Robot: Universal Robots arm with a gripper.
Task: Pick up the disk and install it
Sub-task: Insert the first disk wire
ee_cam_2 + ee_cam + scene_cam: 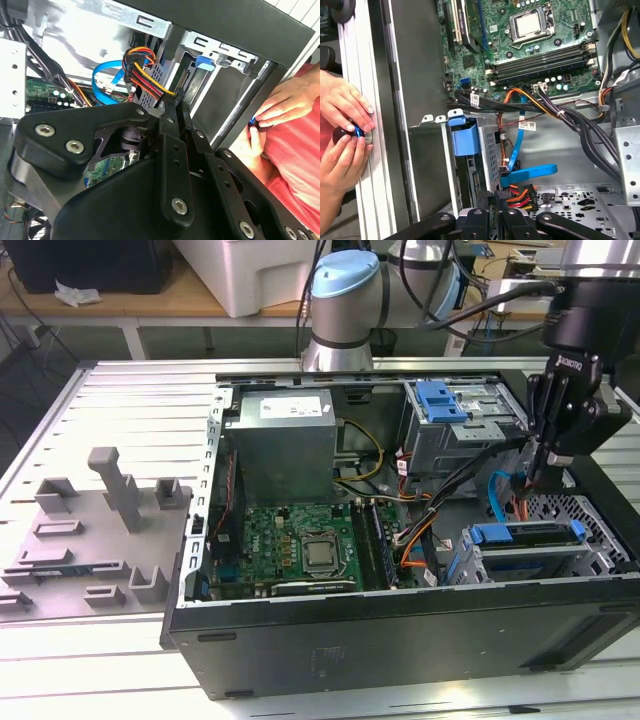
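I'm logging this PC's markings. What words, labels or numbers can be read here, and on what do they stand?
Power supply, white sticker: print too small to read.
Motherboard: markings too small to read.
Processor: engraving too blurred to read.
Cable tag: print too small to read.
Gripper, white lettering on its body: too small to read reliably.
Nothing here is clear enough to quote.

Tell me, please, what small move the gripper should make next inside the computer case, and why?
Probably a slow, short nudge toward the drive cage: the gripper sits at the wired connector, beside the cage where the disk with its blue carrier already lies. A person's hands rest at the case edge, so go gently.
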